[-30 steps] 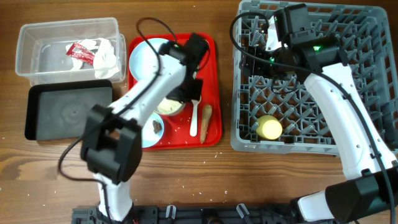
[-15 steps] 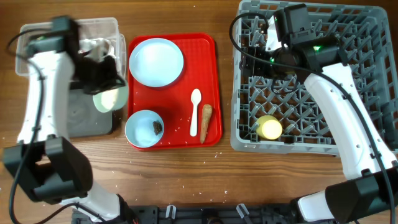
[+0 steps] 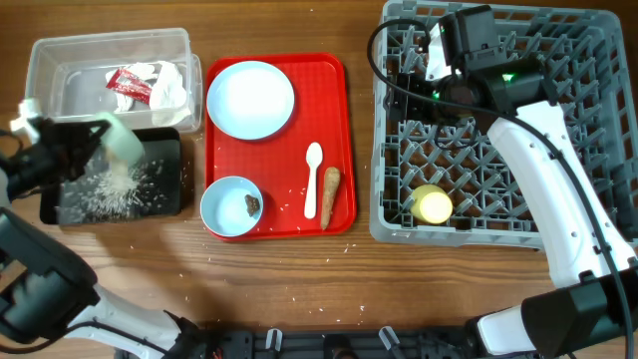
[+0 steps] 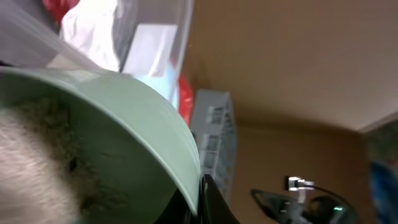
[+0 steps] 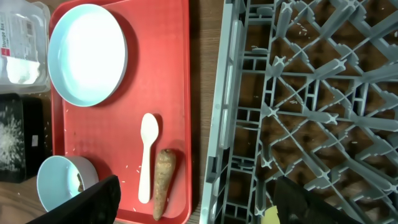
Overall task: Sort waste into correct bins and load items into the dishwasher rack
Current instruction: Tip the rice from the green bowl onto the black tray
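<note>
— Carried leftward since half a second ago, the pale green bowl (image 3: pixel 124 143) is now seen tipped over the black tray (image 3: pixel 169 197), on which white rice grains (image 3: pixel 105 194) are scattered.
— How is it held?
— Its rim is clamped by the left gripper (image 3: pixel 98 138).
— And the right gripper (image 5: pixel 199 202)?
— Its fingers are spread wide, with nothing gripped, above the dishwasher rack (image 3: pixel 598 60), where the small yellow cup (image 3: pixel 434 204) is lodged.

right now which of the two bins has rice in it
The black tray, scattered with white rice under the tipped green bowl; the clear tub holds a red packet and tissue.
</note>
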Controlling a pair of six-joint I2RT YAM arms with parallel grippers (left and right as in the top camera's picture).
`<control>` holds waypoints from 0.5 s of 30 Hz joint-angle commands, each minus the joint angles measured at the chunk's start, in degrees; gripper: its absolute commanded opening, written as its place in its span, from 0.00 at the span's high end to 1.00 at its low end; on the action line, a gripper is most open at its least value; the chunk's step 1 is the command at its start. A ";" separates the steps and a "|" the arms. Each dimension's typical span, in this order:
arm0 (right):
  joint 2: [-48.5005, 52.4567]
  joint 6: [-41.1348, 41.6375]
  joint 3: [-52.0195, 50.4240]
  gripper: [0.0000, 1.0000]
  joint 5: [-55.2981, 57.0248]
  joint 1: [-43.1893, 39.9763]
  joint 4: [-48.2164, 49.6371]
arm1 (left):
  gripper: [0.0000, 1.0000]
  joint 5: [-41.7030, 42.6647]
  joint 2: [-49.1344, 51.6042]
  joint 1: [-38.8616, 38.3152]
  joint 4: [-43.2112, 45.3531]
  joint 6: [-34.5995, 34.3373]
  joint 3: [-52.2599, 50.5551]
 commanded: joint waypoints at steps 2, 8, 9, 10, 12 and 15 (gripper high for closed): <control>0.94 -0.57 0.90 0.19 0.57 -0.02 0.20 | 0.96 16.37 0.81 4.13 1.01 -2.93 -0.28; 0.94 -0.83 0.90 0.19 0.55 -0.02 0.22 | 0.96 17.66 0.81 5.18 0.98 -10.01 -0.28; 0.94 -1.18 0.90 0.19 0.55 -0.02 0.22 | 0.96 17.66 0.81 5.16 0.96 -10.01 -0.28; 0.94 -1.46 0.90 0.19 0.55 -0.02 0.20 | 0.96 17.66 0.81 5.16 0.96 -10.01 -0.28; 0.94 -1.49 0.90 0.19 0.55 -0.02 0.13 | 0.96 17.66 0.81 5.16 0.72 -10.47 -0.28; 0.94 -1.51 0.90 0.20 0.55 -0.02 0.15 | 0.96 17.66 0.81 5.16 0.74 -11.50 -0.28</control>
